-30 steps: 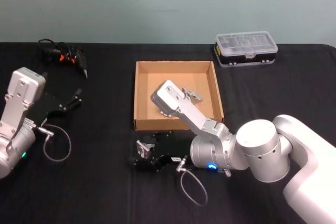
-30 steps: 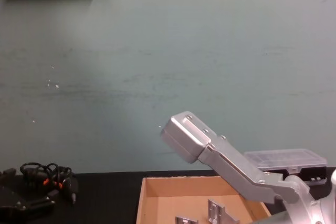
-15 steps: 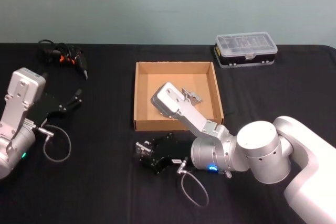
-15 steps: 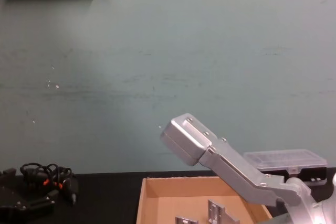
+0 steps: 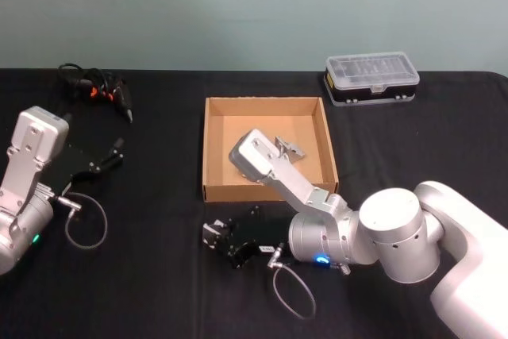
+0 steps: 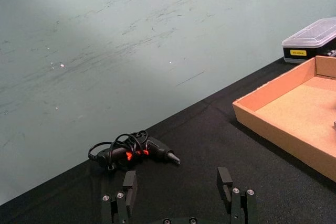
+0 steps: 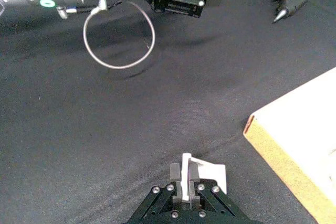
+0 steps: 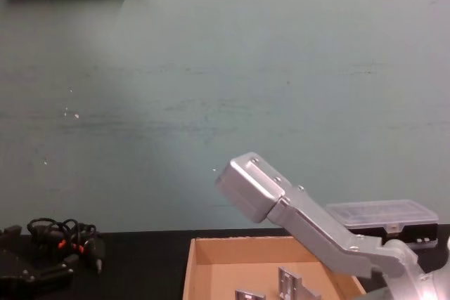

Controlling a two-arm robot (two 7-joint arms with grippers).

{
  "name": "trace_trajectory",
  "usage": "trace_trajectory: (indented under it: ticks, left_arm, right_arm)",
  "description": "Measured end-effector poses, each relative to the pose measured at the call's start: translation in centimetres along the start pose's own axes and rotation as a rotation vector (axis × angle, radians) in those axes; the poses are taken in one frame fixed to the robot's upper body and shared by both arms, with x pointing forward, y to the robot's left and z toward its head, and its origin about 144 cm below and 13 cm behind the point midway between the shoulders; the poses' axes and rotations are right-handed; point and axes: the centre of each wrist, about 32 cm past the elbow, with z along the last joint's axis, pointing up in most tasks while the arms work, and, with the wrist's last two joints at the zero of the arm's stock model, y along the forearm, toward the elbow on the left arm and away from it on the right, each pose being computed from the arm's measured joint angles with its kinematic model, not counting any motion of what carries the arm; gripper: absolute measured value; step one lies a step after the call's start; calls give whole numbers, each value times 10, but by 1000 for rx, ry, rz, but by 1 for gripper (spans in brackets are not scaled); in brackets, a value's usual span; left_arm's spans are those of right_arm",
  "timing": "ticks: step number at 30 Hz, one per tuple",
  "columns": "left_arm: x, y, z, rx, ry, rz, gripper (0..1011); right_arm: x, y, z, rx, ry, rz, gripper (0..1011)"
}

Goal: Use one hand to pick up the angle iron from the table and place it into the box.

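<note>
My right gripper (image 5: 213, 236) is shut on a small silver angle iron (image 7: 195, 173) low over the black table (image 5: 151, 283), just in front of the box's near left corner. In the right wrist view the two fingers (image 7: 176, 172) pinch the upright flange of the piece. The tan cardboard box (image 5: 208, 148) lies open behind it, with other angle irons (image 5: 290, 147) inside; the chest view shows them as well (image 8: 290, 283). My left gripper (image 5: 111, 153) rests open at the far left of the table, its fingers (image 6: 128, 184) spread with nothing between them.
A black plastic case with a clear lid (image 5: 371, 75) stands behind the box on the right. A bundle of black cable with a tool (image 5: 97, 85) lies at the back left. My right arm's elbow link (image 5: 255, 155) hangs over the box.
The right arm has shifted slightly toward the table's front edge, its gripper now shut on the angle iron. The left arm has barely moved.
</note>
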Motion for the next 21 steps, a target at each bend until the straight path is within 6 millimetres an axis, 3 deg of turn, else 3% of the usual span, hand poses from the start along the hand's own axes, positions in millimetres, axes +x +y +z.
trace_trajectory:
  ticks: [9, 21]
  left_arm:
    - [0, 0, 0, 0, 0, 0, 1000]
    - [0, 0, 0, 0, 0, 0, 1000]
  right_arm:
    - [-1, -20, 7, 90, 9, -33, 81]
    - [7, -74, 18, 229, 5, -147, 80]
